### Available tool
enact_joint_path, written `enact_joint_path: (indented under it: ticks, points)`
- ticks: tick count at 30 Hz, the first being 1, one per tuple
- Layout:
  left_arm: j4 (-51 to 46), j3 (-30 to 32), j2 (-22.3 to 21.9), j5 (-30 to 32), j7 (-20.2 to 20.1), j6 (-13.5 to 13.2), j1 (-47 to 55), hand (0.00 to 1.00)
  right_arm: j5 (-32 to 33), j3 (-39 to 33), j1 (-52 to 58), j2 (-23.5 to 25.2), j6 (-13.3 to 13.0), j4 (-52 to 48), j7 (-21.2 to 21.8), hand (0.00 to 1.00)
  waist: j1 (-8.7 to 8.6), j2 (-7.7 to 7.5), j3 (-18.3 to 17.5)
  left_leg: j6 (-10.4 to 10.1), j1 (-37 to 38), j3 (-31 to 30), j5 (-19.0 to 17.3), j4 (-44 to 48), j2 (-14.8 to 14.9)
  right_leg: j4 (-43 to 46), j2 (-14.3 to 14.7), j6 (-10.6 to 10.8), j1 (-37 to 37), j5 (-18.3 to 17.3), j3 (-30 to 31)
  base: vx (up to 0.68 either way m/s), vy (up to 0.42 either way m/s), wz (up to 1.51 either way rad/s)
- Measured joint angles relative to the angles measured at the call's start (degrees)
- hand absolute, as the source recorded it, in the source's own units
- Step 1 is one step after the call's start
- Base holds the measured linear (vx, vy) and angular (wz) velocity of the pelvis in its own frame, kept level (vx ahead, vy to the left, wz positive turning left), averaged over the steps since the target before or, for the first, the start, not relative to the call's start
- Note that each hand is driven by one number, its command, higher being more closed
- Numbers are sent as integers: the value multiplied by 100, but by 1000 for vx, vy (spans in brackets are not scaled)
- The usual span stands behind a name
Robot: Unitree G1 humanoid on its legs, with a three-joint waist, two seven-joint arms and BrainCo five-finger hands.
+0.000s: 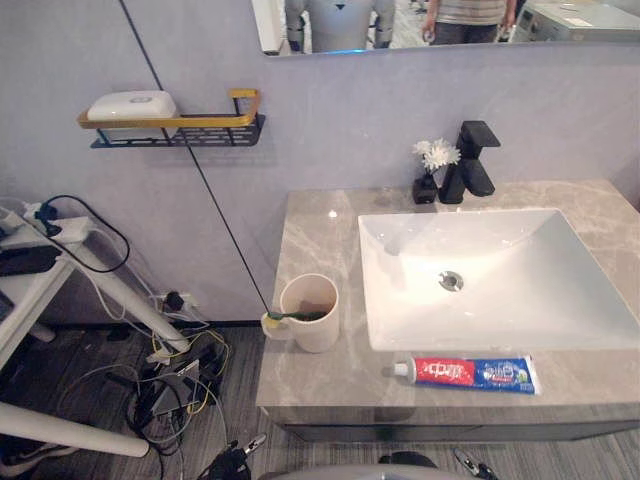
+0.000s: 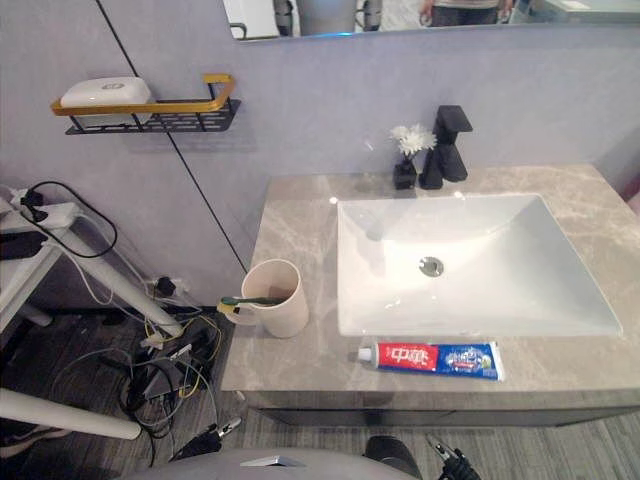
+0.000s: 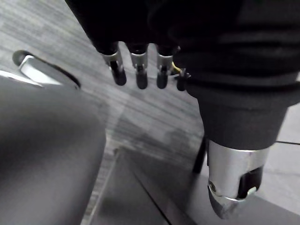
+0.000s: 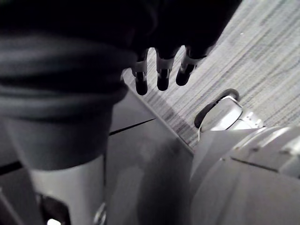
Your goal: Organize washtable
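A cream cup (image 1: 312,315) stands on the grey marble counter (image 1: 310,235), left of the white sink (image 1: 480,275). A green toothbrush (image 1: 296,316) rests in it, its head sticking out over the cup's left rim. A red and blue toothpaste tube (image 1: 466,373) lies flat along the counter's front edge, below the sink. My left hand (image 3: 139,70) hangs low over the floor with straight fingers and holds nothing. My right hand (image 4: 163,70) hangs the same way beside the cabinet, also with nothing in it.
A black faucet (image 1: 472,158) and a small vase of white flowers (image 1: 431,170) stand behind the sink. A black and gold wall shelf (image 1: 180,128) carries a white soap box (image 1: 131,105). Cables and a white frame (image 1: 90,270) crowd the floor at left. A person shows in the mirror (image 1: 470,18).
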Motion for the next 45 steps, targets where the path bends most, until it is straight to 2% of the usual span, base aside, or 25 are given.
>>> enact_joint_path:
  ticks: [1,3,4,5,7,10,13,15,19,21,24,26,27,28,30,33,34,39,45]
  points:
    - [-10,-127,-12,-1,-7,-15,-33,0,-26,33,5,7,4,13,-9,0,5,-1,2,-18,-92,200,-6,-62,43,-77,-23,-64,-8,-1,-118,20,59,58]
    - [-7,-321,-17,-2,-5,-11,-90,0,-37,171,15,-13,26,21,-20,0,12,-13,15,-141,-124,241,-474,-191,-246,-206,-114,-92,-1,13,-184,-17,209,45]
    - [-7,-438,-13,2,-9,-4,-98,0,-37,199,20,1,29,16,-18,0,-20,-1,22,-103,-94,261,-676,-394,-534,-248,-172,-77,51,29,-275,-86,434,30]
    - [-6,-520,-5,6,-15,-5,-99,0,-37,231,38,18,35,19,-18,0,-19,11,29,80,-2,568,-812,-671,-659,-206,-152,-61,73,18,-303,-74,433,28]
    - [-6,-552,-9,6,-21,-7,-128,0,-33,333,-1,53,30,15,-16,0,-6,32,11,173,208,709,-896,-1088,-688,-59,-119,13,-38,-20,-261,-35,233,3]
    - [-7,-774,87,12,-42,-12,-255,0,-14,337,-70,88,32,17,-24,0,-8,-121,134,269,192,736,-933,-1302,-900,46,-284,154,-215,54,-153,-80,161,-6]
    - [7,-991,189,36,-31,-11,-233,0,-14,353,13,133,39,17,-14,0,-17,-108,109,306,328,886,-911,-1380,-1044,-77,-350,282,-164,151,48,-31,123,-29]
    - [32,-1070,205,127,-30,-13,-235,0,-18,347,44,133,38,16,-12,0,-76,-89,74,323,325,904,-902,-1398,-1090,-235,-377,323,-126,239,69,-16,90,-15]
    - [56,-1173,204,120,-24,-15,-283,0,-35,340,47,107,37,16,-19,0,-62,-71,89,352,362,1157,-886,-1445,-1136,-324,-325,358,-214,380,348,1,50,-31]
    - [59,-1186,223,122,-25,-15,-319,0,-34,345,40,124,37,15,-11,0,-43,-119,159,363,445,1257,-893,-1434,-1149,-219,-290,354,-240,385,492,-12,8,-41]
    - [55,-1276,219,123,-31,-16,-436,0,-35,330,63,190,38,13,-2,0,-62,-230,370,511,408,1298,-1028,-1135,-1166,218,-292,351,-399,381,609,-87,3,-17]
    - [48,-1220,235,123,-42,-12,-442,0,-31,249,102,260,34,10,-3,0,-52,-263,374,548,309,1324,-1050,-1048,-1151,128,-300,486,-438,473,711,-103,24,-4]
    - [32,-1098,154,123,-47,-8,-420,0,-39,118,123,265,40,-25,-8,0,2,-153,400,574,208,1445,-1058,-1042,-1017,361,-293,307,-518,389,800,89,101,12]
    - [-6,-952,150,112,-42,-1,-389,0,-41,79,187,289,47,-52,-7,0,14,-182,396,565,169,1381,-1053,-989,-1023,1561,-420,143,-720,17,813,159,117,18]
    - [-89,-928,156,109,-38,-6,-322,0,-53,-106,296,311,49,-43,-9,0,36,-186,337,512,168,1342,-1024,-984,-986,1826,-599,88,-597,-51,813,180,62,14]
    - [-128,-930,244,111,-37,-5,-220,0,-195,-128,259,344,41,-35,25,0,86,-261,89,266,32,1353,-811,-1199,-931,503,-650,491,-237,-219,698,105,-146,-18]
    - [-109,-928,203,111,-36,-1,-228,0,-281,-125,227,342,35,-29,30,0,100,-234,71,197,-47,1373,-690,-1308,-875,7,-610,492,-119,-219,601,72,-244,-25]
    - [56,-929,70,102,-7,0,-247,0,-312,-80,331,268,38,7,-16,0,18,-76,17,19,-5,1020,-338,-1653,-576,-615,-268,337,207,94,332,-33,-170,19]
    - [60,-931,83,-49,37,-24,-245,0,-292,232,260,212,27,7,-49,0,27,-102,11,73,-113,973,-211,-1758,-589,-1475,-286,369,467,697,284,-100,12,1]
